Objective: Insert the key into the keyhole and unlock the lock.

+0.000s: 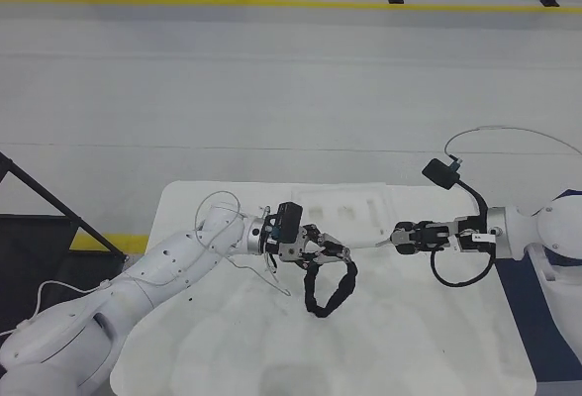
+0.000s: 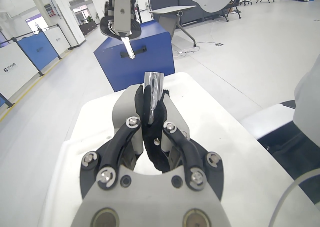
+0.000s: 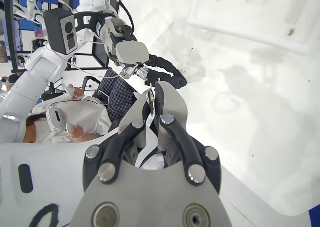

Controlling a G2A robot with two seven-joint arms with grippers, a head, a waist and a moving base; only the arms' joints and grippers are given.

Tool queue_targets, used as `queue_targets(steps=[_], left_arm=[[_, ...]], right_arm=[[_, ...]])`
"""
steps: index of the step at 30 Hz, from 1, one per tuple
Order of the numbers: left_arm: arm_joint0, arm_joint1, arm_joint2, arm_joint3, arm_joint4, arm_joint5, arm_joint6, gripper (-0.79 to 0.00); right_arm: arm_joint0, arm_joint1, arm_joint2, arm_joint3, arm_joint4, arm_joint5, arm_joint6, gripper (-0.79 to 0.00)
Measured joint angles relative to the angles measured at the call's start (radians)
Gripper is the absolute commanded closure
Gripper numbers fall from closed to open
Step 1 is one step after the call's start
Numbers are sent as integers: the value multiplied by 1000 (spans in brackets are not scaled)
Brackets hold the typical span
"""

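– Right gripper is clamped on the key, head pinched between the fingers, blade sticking out towards the other arm
– And the lock?
– Left gripper has it, closed around the black-covered part just below the chrome cylinder. The rest of the black cable hangs in a loop over the white table
– So both are up in the air?
– Yes, held between the two arms, above the middle of the table. The cylinder's end faces the key, and from the right wrist you can make out the keyhole in that end
– Is the key in?
– No. There's a clear gap between the blade tip and the cylinder: near, not touching. I'd say the picking up is done on both sides and the lining up looks roughly there
– What's left, then?
– The real work: close the gap, get the blade into the slot, turn it, have the lock come open. Nothing shows it unlocked yet. Whether the blade is turned the right way for the slot, I can't tell
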Motion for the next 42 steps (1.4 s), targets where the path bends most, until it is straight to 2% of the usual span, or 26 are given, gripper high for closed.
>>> queue_targets(steps=[8,21,25,28,34,42], left_arm=[[-12,-57,9,44,-7,40,12,0],[-12,-58,9,46,-6,39,13,0],[1,-59,3,42,-20,56,-3,0],[39,-66,-12,28,-66,100,-46,0],[82,-107,-7,36,-124,176,-93,0],[82,-162,5,73,-54,281,-61,0]], right_arm=[[-18,4,18,-11,10,16,-18,0],[-23,3,17,-7,10,21,-24,0],[-35,5,16,-10,28,83,-57,0],[-36,11,30,-56,-11,177,-92,0],[-88,38,34,-165,-66,263,-166,0],[-156,97,45,-267,-97,318,-220,0]])
